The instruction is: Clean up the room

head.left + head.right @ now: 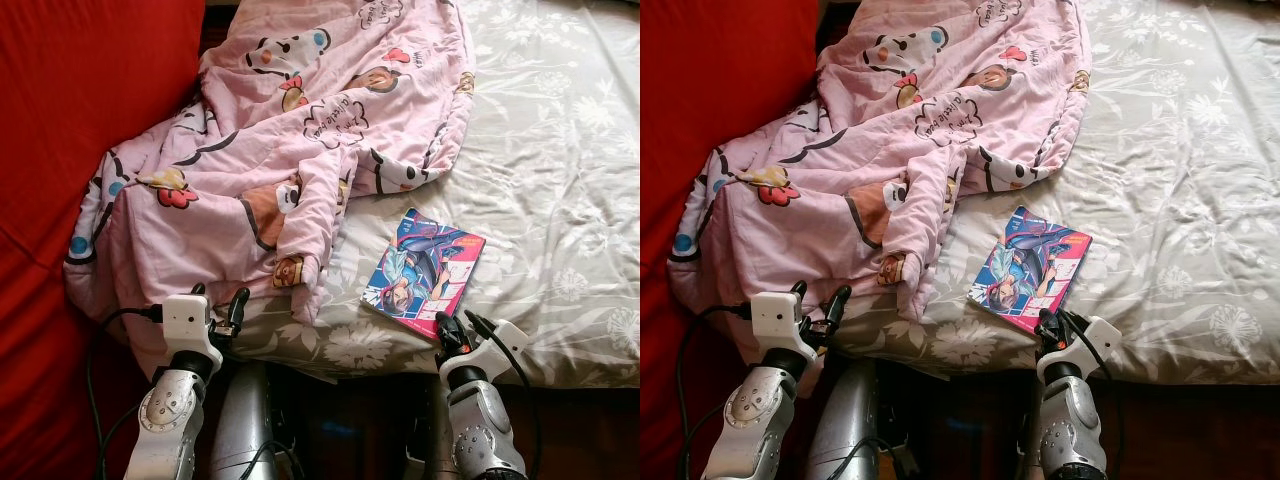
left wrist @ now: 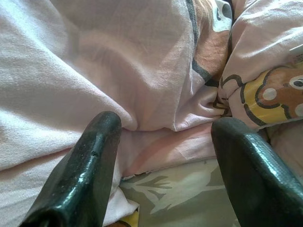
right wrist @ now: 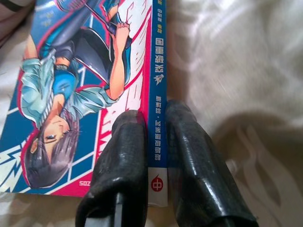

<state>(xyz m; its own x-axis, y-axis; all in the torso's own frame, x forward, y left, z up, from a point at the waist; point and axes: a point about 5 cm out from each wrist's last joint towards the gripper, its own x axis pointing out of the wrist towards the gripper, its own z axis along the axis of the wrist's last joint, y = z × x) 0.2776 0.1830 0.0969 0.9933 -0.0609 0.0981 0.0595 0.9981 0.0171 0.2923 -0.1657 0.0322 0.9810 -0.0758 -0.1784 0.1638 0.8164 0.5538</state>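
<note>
- A thin comic book with a blue, pink and white illustrated cover (image 1: 424, 272) lies flat on the grey floral bedsheet (image 1: 560, 150), right of centre in the head views and near the bed's lower edge.
- The right gripper (image 1: 452, 334) sits at the lower right, at the book's near corner. In the right wrist view its two black fingers (image 3: 124, 165) are pinched on the book's blue spine edge (image 3: 160, 94), one on the cover, one beside the spine.
- The left gripper (image 1: 220, 312) is at the lower left, fingers spread apart and holding nothing, its tips above the crumpled pink cartoon-print blanket (image 1: 290, 120).
- The blanket covers the upper left and centre of the bed, its lower fold just beside the book.
- A red fabric surface (image 1: 80, 90) fills the left edge of the frame.
</note>
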